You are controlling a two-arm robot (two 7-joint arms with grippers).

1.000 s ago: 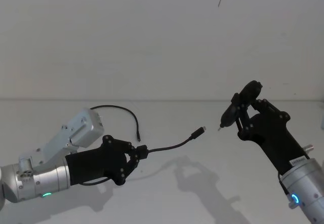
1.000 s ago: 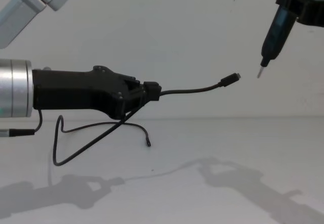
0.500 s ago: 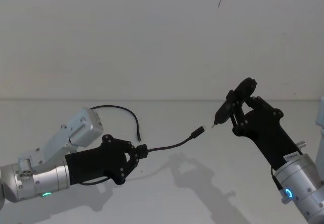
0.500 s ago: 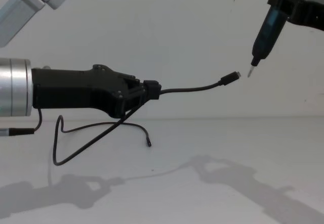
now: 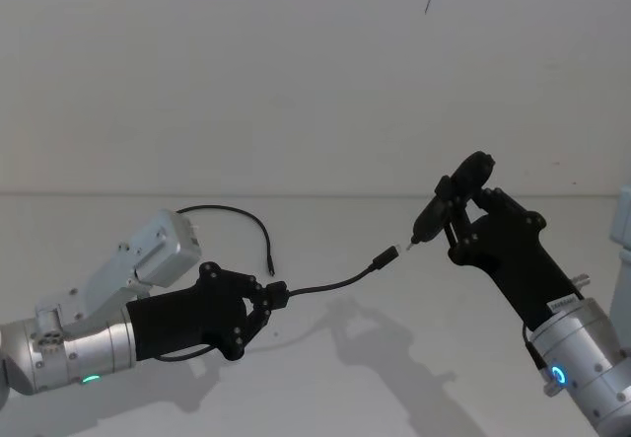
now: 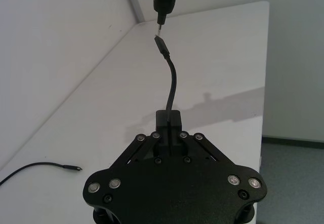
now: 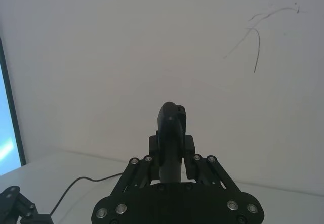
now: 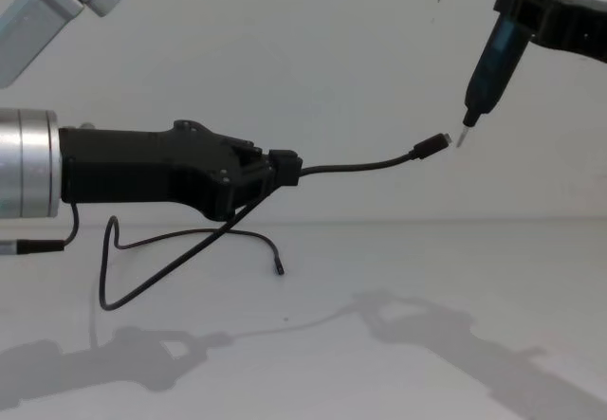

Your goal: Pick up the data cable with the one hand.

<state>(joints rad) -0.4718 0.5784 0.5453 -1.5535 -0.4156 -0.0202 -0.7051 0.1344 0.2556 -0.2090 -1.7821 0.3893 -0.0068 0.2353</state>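
White tabletop [image 5: 296, 388] under a bare pale wall; raised clear of it, one data cable [image 5: 340, 281], pinched in the closed fingers of the left gripper [image 5: 274, 294], long axis running from them rightward and slightly up to a silver-tipped plug [image 5: 386, 257], slack looping back down to a second plug [image 5: 269, 271] lying on the tabletop. Almost touching the raised plug, the metal tip of one black pen-shaped tool [image 5: 431, 222], clamped at a slant in the closed fingers of the right gripper [image 5: 456, 222]. Counted: one cable, two plugs, one tool, two grippers; judged already picked up, needing only a steady hold from the left.
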